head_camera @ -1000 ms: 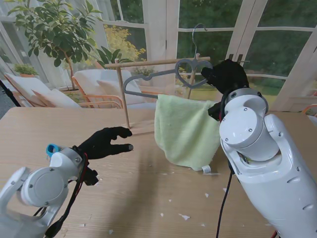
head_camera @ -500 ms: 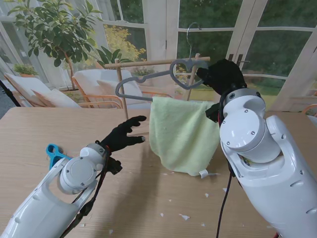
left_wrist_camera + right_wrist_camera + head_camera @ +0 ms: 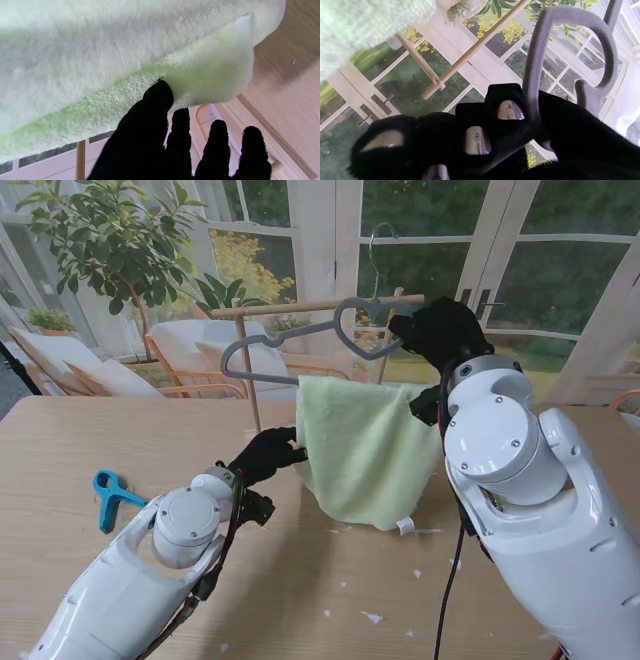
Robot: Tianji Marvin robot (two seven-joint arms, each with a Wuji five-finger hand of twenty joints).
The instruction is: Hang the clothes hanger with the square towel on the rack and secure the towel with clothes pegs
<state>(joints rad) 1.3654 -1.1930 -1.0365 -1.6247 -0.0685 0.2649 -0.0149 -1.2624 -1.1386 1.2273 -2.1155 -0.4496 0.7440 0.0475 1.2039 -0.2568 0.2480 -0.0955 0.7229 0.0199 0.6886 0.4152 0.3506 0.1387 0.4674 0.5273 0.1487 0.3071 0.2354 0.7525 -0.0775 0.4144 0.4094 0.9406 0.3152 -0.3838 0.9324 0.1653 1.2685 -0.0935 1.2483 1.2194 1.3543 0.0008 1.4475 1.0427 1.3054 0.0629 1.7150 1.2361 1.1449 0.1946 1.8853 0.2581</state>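
right hand [image 3: 442, 332] grips grey heart-shaped felt hanger [image 3: 300, 340] | its wire hook [image 3: 374, 248] sits above the wooden rack bar [image 3: 300, 307] (not on yet) | left hand [image 3: 268, 455], fingers spread, touches hanging pale green square towel [image 3: 360, 450]

My right forearm [image 3: 520, 480] covers the right edge of the towel [image 3: 365, 450] and my right hand [image 3: 440, 330] hides the hanger's [image 3: 300, 340] right end. In the left wrist view the towel [image 3: 100, 50] is blurred and cropped. White specks on the table [image 3: 300, 580] are too small to identify.
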